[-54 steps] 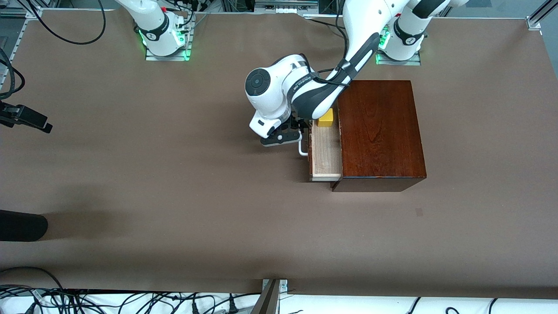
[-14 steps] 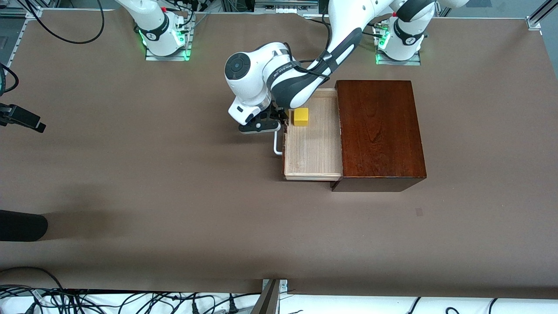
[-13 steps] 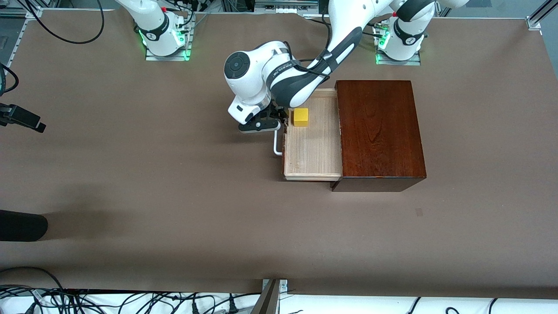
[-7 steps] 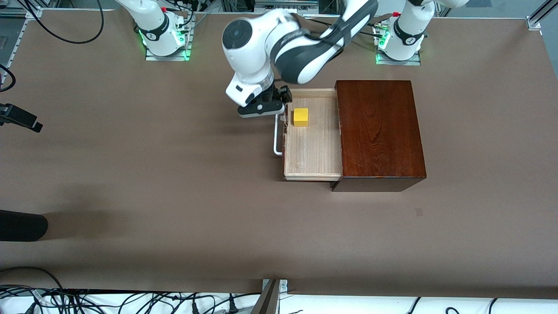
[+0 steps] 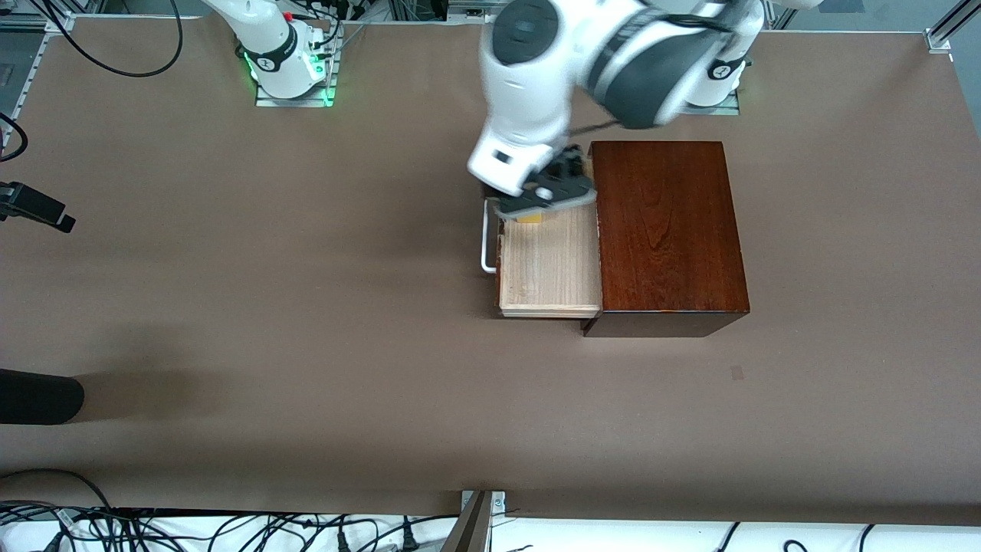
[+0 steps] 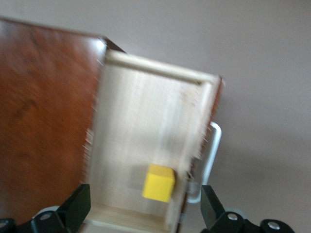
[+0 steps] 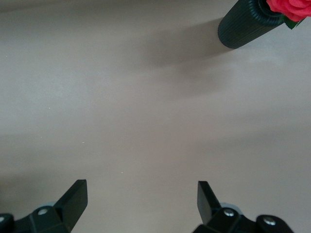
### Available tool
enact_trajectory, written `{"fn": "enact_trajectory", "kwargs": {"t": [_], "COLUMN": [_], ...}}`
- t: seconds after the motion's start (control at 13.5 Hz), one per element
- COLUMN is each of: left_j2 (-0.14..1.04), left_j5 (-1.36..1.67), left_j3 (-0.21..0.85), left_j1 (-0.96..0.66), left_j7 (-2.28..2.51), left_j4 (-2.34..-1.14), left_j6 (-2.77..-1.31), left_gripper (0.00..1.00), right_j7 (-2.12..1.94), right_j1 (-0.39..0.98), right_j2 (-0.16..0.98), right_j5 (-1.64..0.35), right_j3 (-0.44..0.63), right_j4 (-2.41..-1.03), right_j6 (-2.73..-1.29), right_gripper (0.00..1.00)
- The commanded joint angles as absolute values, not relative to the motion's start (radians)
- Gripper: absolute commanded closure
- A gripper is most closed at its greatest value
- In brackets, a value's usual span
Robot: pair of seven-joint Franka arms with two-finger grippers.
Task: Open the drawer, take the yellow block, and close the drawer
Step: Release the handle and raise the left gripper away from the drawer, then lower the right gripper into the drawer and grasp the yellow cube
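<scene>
Your left claw (image 5: 546,201) hangs spread over the small yellow cube (image 6: 158,182) in the pale wooden drawer's (image 5: 548,268) corner; your right claw (image 7: 141,204) waits spread over bare worktop (image 5: 306,307).

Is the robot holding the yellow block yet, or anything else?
No, nothing is held. The left gripper hangs open over the yellow block, which sits in the open drawer. The right gripper is open too, waiting over bare table.

Count: 1 drawer (image 5: 549,264), pulled out of 1 mahogany box (image 5: 667,230); 1 yellow block (image 6: 158,182); 1 white loop handle (image 5: 485,244); 1 black ribbed vase (image 7: 248,24); 2 end effectors.
</scene>
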State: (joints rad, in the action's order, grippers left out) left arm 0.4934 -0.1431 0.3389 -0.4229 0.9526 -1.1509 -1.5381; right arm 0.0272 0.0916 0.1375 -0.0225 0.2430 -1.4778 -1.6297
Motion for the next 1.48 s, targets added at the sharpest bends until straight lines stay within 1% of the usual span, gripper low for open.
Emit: {"fn": "enact_trajectory", "kwargs": {"t": [0.0,0.22,0.37,0.45,0.67,0.74,0.82,0.96,1.11,1.34,1.41], "left_j2": [0.417,0.365,0.331,0.313,0.246,0.224,0.191,0.125,0.091,0.089,0.089], "left_j5": [-0.078,-0.074,-0.074,-0.072,-0.063,-0.063,-0.057,-0.034,-0.018,-0.012,-0.012], "left_j3": [0.347,0.347,0.347,0.347,0.347,0.347,0.347,0.347,0.347,0.345,0.345], "left_j1": [-0.275,-0.148,-0.074,-0.034,0.066,0.095,0.115,0.164,0.184,0.187,0.187], "left_j7": [0.798,0.642,0.548,0.498,0.390,0.373,0.359,0.354,0.354,0.353,0.354], "left_j4": [-1.181,-1.181,-1.186,-1.198,-1.255,-1.275,-1.310,-1.385,-1.434,-1.436,-1.434], "left_j6": [-1.490,-1.404,-1.367,-1.356,-1.356,-1.356,-1.358,-1.368,-1.393,-1.396,-1.397], "left_gripper": [0.00,0.00,0.00,0.00,0.00,0.00,0.00,0.00,0.00,0.00,0.00], "right_j7": [0.020,0.026,0.047,0.096,0.483,0.608,0.723,0.935,1.122,1.392,1.501], "right_j1": [0.094,0.095,0.097,0.097,0.097,0.110,0.133,0.219,0.271,0.325,0.346], "right_j2": [0.127,0.121,0.120,0.120,0.121,0.124,0.130,0.138,0.169,0.213,0.233], "right_j5": [-0.040,-0.038,-0.038,-0.038,-0.037,-0.034,-0.026,-0.023,-0.020,-0.025,-0.026], "right_j3": [0.216,0.085,-0.050,-0.099,-0.283,-0.326,-0.348,-0.350,-0.350,-0.350,-0.350], "right_j4": [-1.471,-1.471,-1.473,-1.473,-1.473,-1.473,-1.473,-1.474,-1.473,-1.473,-1.473], "right_j6": [-1.611,-1.582,-1.557,-1.540,-1.548,-1.551,-1.565,-1.621,-1.649,-1.654,-1.681], "right_gripper": [0.00,0.00,0.00,0.00,0.00,0.00,0.00,0.00,0.00,0.00,0.00]}}
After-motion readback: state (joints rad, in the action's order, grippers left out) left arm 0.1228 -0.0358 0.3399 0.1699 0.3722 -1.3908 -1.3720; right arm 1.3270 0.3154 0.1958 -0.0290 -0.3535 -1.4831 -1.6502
